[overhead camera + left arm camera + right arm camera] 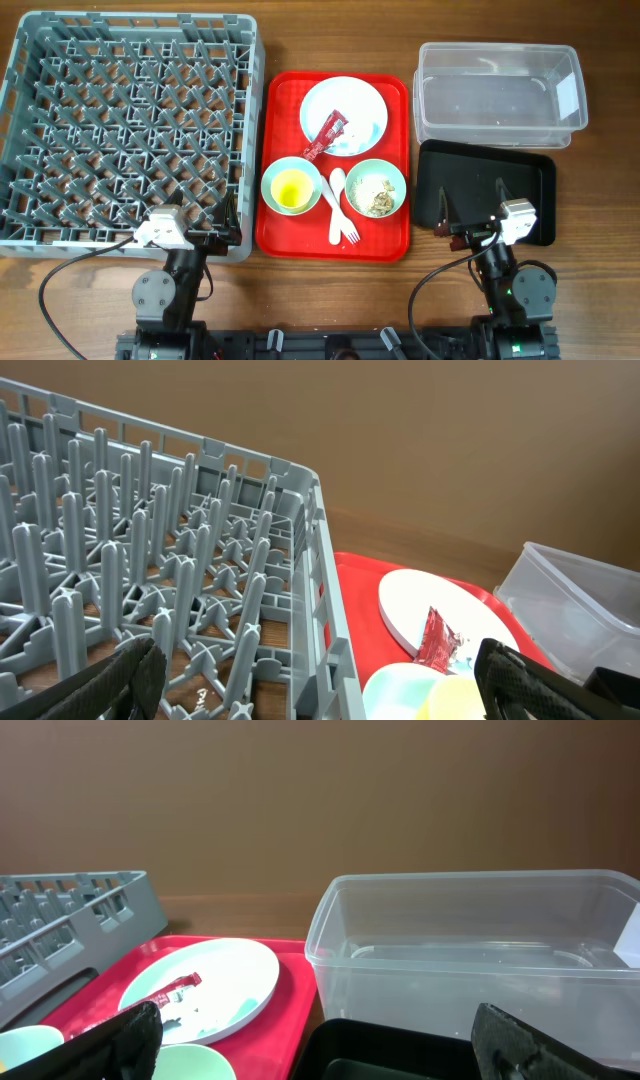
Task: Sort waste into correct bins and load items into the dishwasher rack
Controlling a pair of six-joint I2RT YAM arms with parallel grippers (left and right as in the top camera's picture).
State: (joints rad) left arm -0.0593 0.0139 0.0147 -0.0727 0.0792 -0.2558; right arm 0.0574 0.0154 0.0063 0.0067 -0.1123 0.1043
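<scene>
The grey dishwasher rack (pixel 130 130) fills the left. On the red serving tray (pixel 390 240) lie the plate (pixel 360 110) with the red wrapper (pixel 328 135), a teal bowl (pixel 272 178) holding the yellow cup (pixel 291 188), a second teal bowl (pixel 396 180) with food scraps (pixel 376 195), and the white spoon (pixel 336 205) and fork (pixel 350 230). The clear tub (pixel 497 92) and black tray (pixel 487 180) are at the right. My left gripper (pixel 315 690) is open over the rack's near right corner. My right gripper (pixel 320 1045) is open over the black tray's near edge.
The wrapper also shows in the left wrist view (pixel 437 637) and in the right wrist view (pixel 170 988). The rack wall (pixel 320 600) stands between my left gripper and the serving tray. Bare wooden table (pixel 590 200) lies right of the black tray.
</scene>
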